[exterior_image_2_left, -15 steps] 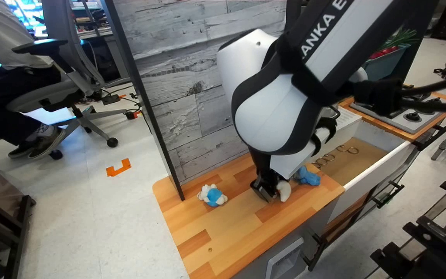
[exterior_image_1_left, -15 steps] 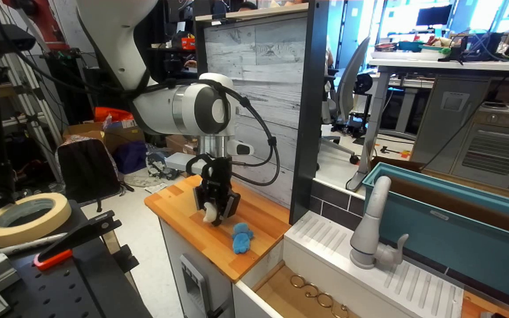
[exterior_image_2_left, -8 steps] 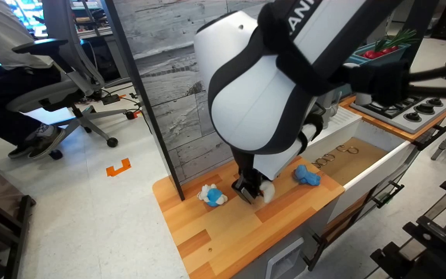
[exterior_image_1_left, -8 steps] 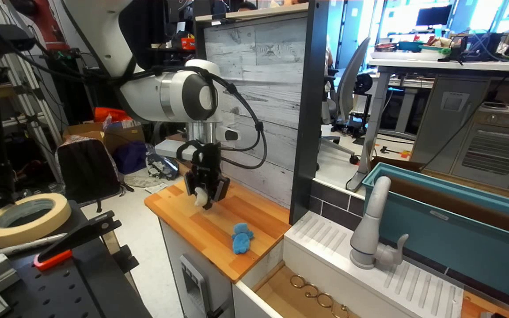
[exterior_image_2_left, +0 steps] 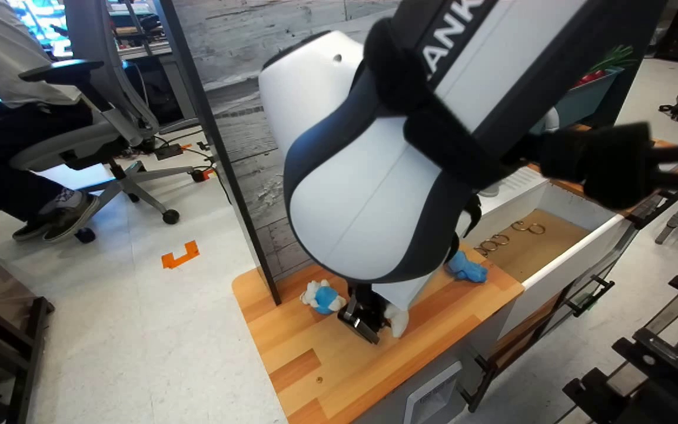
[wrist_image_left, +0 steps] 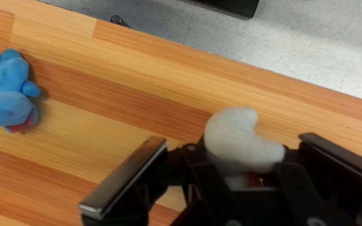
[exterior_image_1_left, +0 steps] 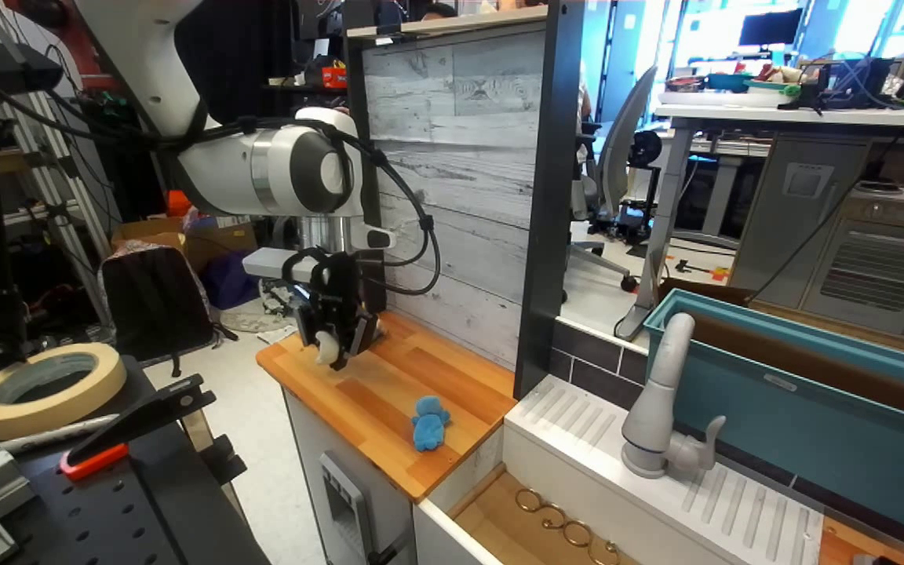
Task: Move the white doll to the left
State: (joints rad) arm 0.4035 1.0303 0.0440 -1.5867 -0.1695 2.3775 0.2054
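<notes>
Carry in hand, by the look of it; set-down not yet done. You are holding the white doll (wrist_image_left: 239,142) in the gripper (exterior_image_1_left: 333,343), its jaws clamped on the doll, a curved lobe bulging out past them in the wrist view. The doll is hanging over the wooden counter (exterior_image_2_left: 362,371), seemingly just off the wood; you are not getting a sure clearance from these angles.

Left: in both exterior views the blue doll (exterior_image_1_left: 429,424) is lying well apart, to the right of the held one, so the side away from it is likely what you are aiming for.

Watch the white-and-blue doll (exterior_image_2_left: 322,297). It is resting near the plank panel (exterior_image_1_left: 452,157), and in an exterior view it is showing just beside the gripper; touching or apart, you are not able to tell. By swinging left at this height you are risking a nudge; better to be passing on the side away from the panel, or lifting a little first.

Counter edge: in the wrist view it is running near the doll, with the floor (wrist_image_left: 309,40) beyond. You are wanting to stay inboard.

Setting down: be lowering straight and slowly until the lobe is meeting wood. The body is looking soft, so expect some squash. Then be parting the jaws gently and rising straight, checking nothing is clinging.
</notes>
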